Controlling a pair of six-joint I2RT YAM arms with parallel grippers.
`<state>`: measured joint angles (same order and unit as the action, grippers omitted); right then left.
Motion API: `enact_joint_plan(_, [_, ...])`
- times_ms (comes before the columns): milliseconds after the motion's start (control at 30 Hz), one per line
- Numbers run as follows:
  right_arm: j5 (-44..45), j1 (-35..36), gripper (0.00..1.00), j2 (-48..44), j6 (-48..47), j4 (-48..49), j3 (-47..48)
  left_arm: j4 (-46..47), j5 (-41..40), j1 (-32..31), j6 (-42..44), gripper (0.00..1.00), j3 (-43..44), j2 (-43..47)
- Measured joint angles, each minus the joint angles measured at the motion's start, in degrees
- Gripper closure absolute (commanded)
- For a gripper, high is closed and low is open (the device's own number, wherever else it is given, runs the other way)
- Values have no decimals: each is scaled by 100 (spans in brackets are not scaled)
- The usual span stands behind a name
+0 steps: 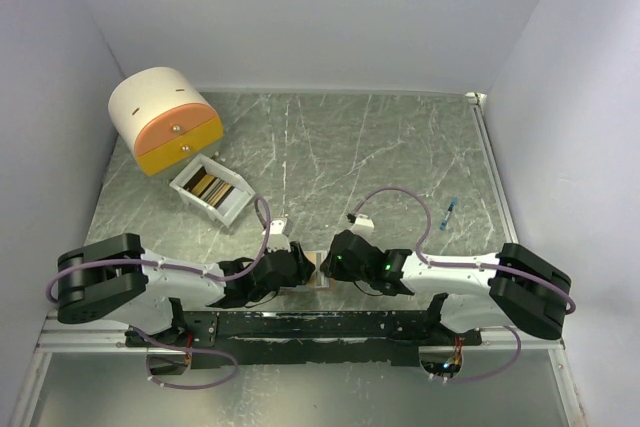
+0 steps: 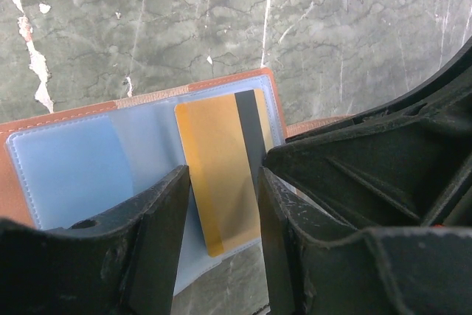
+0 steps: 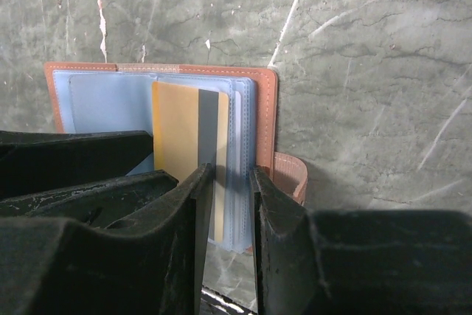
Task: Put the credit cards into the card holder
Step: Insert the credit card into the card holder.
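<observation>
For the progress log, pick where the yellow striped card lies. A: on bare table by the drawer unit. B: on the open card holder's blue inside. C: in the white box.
B: the yellow striped card lies on the pale blue inside of the open card holder.

Grey marbled table [image 1: 400,147] (white-veined), pale lilac walls [image 1: 330,17]

There is one salmon-brown folding card holder [image 2: 66,160] with pale blue pockets, one yellow-orange card [image 2: 217,167] with a dark stripe, one small white open box [image 1: 232,209] (the cards [image 1: 205,184] inside too small to count), one round cream-and-orange drawer unit [image 1: 165,119] and one small blue object [image 1: 450,215].
</observation>
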<state>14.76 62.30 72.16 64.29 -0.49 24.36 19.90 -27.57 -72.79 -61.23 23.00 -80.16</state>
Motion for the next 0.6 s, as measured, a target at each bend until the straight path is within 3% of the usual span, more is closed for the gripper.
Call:
enact_joint_plan(433, [11,-7,74,-52,90,39,-57,37,79,15,101,47,-4,149])
enact_joint_plan(600, [57,-4,74,-83,111,-15,-61,-372,203,214,-55,46,22,319])
